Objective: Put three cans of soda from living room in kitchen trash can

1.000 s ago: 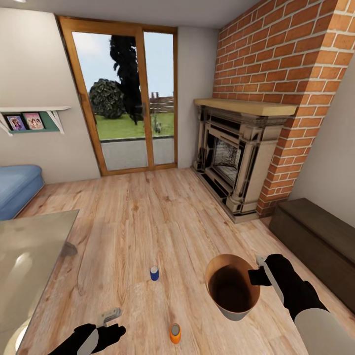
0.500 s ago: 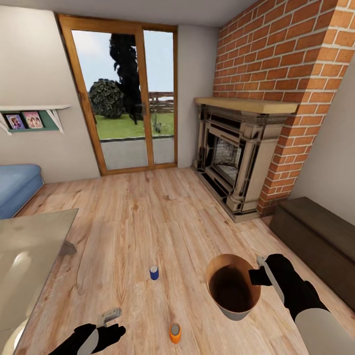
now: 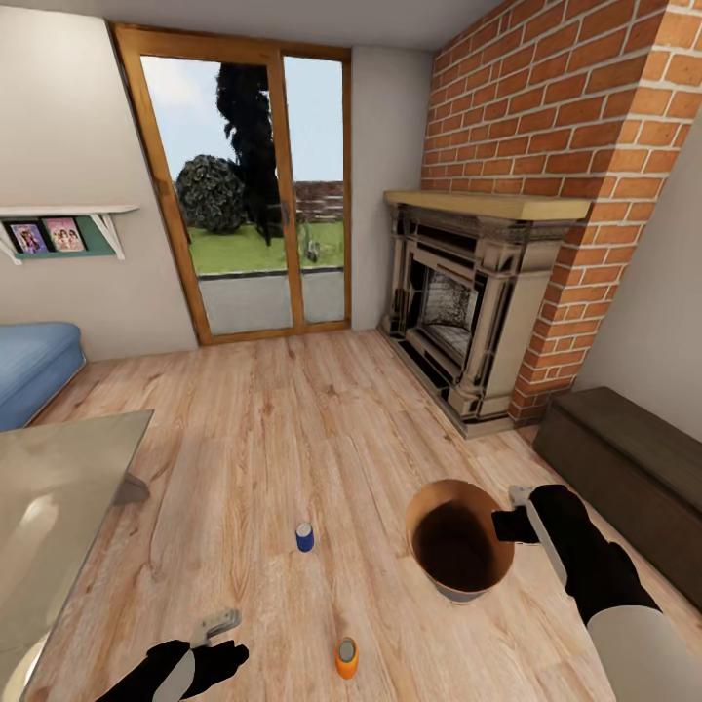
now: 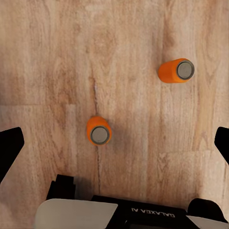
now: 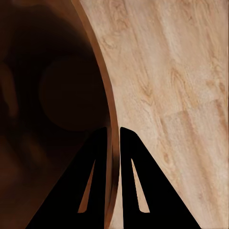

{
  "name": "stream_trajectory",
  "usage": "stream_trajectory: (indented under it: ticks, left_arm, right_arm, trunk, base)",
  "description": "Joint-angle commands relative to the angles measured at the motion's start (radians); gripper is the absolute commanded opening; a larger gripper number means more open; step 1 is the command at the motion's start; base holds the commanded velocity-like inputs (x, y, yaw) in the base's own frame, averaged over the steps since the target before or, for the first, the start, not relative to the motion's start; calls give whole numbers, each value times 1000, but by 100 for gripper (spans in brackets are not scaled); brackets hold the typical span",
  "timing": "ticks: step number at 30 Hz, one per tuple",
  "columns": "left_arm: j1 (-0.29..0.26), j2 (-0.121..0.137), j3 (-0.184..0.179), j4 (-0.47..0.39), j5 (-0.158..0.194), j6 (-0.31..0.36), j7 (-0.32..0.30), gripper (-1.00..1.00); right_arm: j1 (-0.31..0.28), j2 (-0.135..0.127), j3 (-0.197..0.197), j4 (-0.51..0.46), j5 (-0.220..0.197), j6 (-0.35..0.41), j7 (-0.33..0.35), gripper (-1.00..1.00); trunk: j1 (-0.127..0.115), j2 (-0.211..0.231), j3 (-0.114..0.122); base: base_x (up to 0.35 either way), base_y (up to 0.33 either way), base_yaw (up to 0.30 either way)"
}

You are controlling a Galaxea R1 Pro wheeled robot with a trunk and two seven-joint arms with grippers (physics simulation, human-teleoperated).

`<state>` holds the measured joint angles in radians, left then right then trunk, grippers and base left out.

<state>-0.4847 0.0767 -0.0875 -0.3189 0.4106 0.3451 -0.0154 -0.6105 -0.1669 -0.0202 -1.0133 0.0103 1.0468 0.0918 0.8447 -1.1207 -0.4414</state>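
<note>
Head view: my right jaws were clamped on the rim of the tash can, which hung tilted, its mouth turned up and toward me, its long axis leaning away toward the floor. A dark blue can of soda stood upright on the planks, well apart from the bin, and an orange can stood upright nearer me. My left gripper hovered low beside that orange can, not touching it. A glass surface edged in at the left; the fireplace and a dark bench lined the right, with broad bare floor between them.

Left wrist view: my left jaws stood wide open, fingertips far apart. Between them one orange can stood upright, grey top facing me; a second orange can stood beyond it, with bare planks all round.

Right wrist view: my two fingers pinched the bin's thin wall, one inside the brown hollow, one outside over the planks.
</note>
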Motion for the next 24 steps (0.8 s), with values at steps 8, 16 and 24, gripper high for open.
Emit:
stream_trajectory:
  ticks: [8, 16, 24]
  left_arm:
    - [0, -1, 0, 0, -1, 0, 1, 100]
    - [0, -1, 0, 0, -1, 0, 2, 100]
    - [0, -1, 0, 0, 0, 0, 2, 100]
  right_arm:
    - [-6, -28, -143, -76, -15, 0, 8, -100]
    - [-9, -27, -219, -178, -15, 0, 8, -100]
    - [-1, -15, -220, -416, -16, 0, 9, -100]
  trunk:
    - [31, -56, -25]
    - [61, -112, -50]
    - [92, -168, -75]
  base:
    - [0, 0, 0]
    - [0, 0, 0]
    - [0, 0, 0]
